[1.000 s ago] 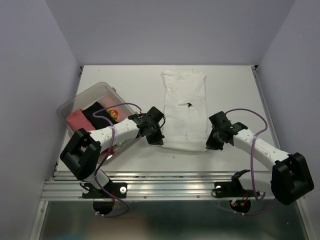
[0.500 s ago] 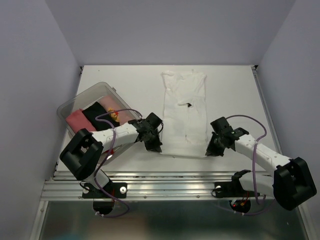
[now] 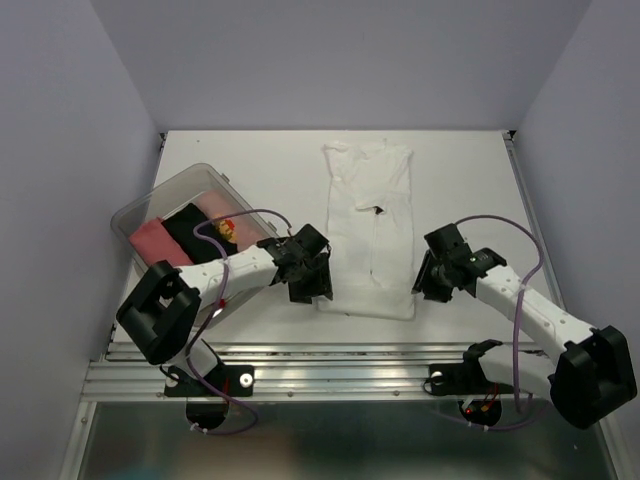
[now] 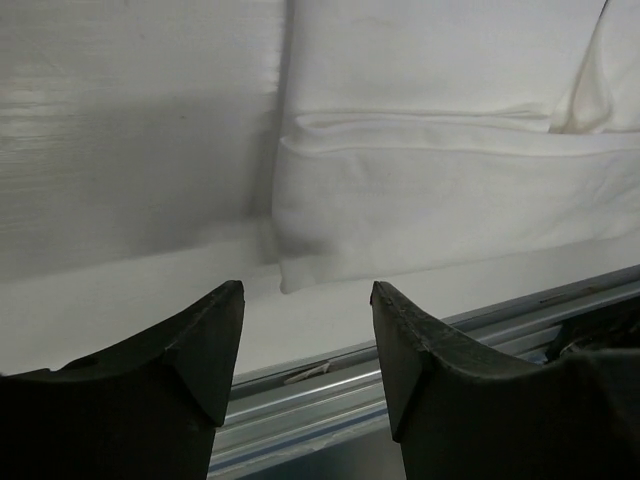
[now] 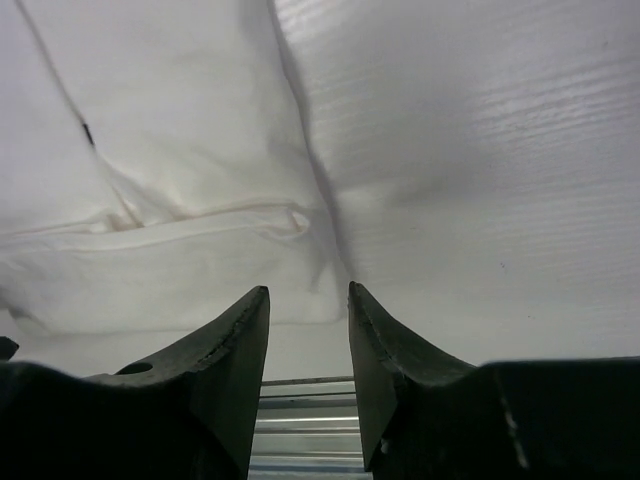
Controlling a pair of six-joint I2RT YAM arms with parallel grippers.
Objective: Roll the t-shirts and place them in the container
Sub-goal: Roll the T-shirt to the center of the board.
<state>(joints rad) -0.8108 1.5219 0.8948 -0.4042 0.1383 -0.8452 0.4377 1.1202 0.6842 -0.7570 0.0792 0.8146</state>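
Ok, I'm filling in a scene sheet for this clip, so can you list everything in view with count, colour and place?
white t-shirt: one, white, lengthwise mid-table, near edge folded over
salmon-pink shirt: one, pink, in tub
black shirt: one, black, in tub
printed shirt: one, red-yellow print showing, in tub
tub: one, clear plastic, table's left side
table: one, white
rail: one, silver, table's near edge
left arm: one, white-black, near left
right arm: one, white-black, near right
left tool: one, black, open, t-shirt's near-left corner
right tool: one, black, open, t-shirt's near-right corner
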